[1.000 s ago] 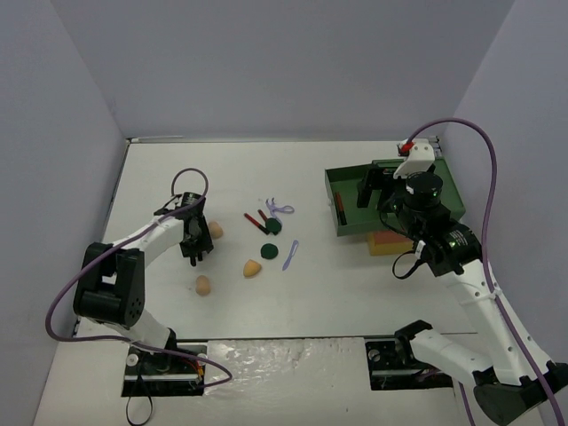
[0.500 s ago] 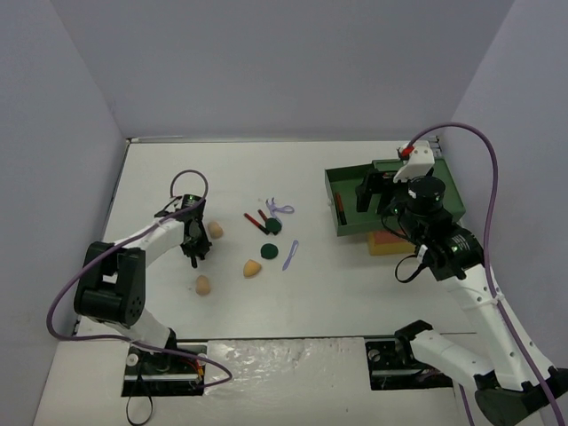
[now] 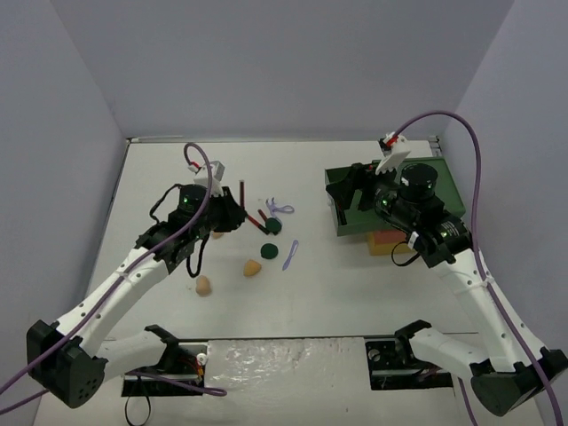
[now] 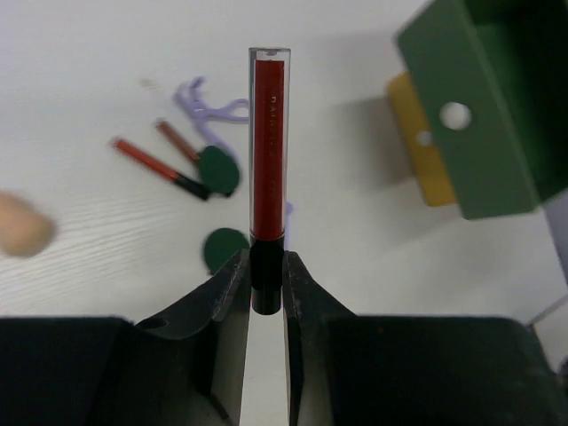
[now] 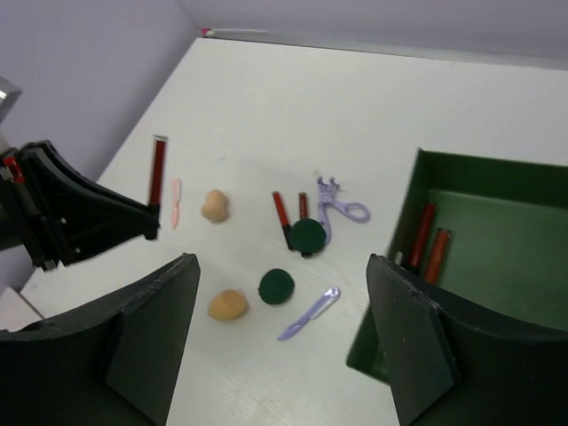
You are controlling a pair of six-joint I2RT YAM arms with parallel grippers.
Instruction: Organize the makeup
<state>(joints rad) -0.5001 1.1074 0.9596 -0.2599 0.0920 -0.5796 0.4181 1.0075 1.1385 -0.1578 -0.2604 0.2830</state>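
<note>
My left gripper (image 4: 267, 266) is shut on the black cap of a dark red stick (image 4: 268, 142), held off the table (image 3: 242, 195) with the stick pointing away. Below lie two dark green discs (image 5: 276, 286) (image 5: 308, 236), two thin red sticks (image 5: 281, 210), a lilac scissor-like tool (image 5: 342, 206), a lilac blade (image 5: 311, 312), a pink stick (image 5: 176, 201) and tan sponges (image 5: 214, 204) (image 5: 227, 304) (image 3: 203, 285). My right gripper (image 5: 282, 266) hangs open and empty above the box's left edge (image 3: 355, 191).
The green-topped box (image 3: 331, 202) stands at the right with a yellow layer (image 3: 390, 242) showing under it. Two red sticks (image 5: 424, 235) lie along its left inner wall. Grey walls close the table on three sides.
The left gripper closed on the dark red stick, lifted it off the table and swung right. The right gripper shifted left over the box edge and its jaws narrowed a little.
</note>
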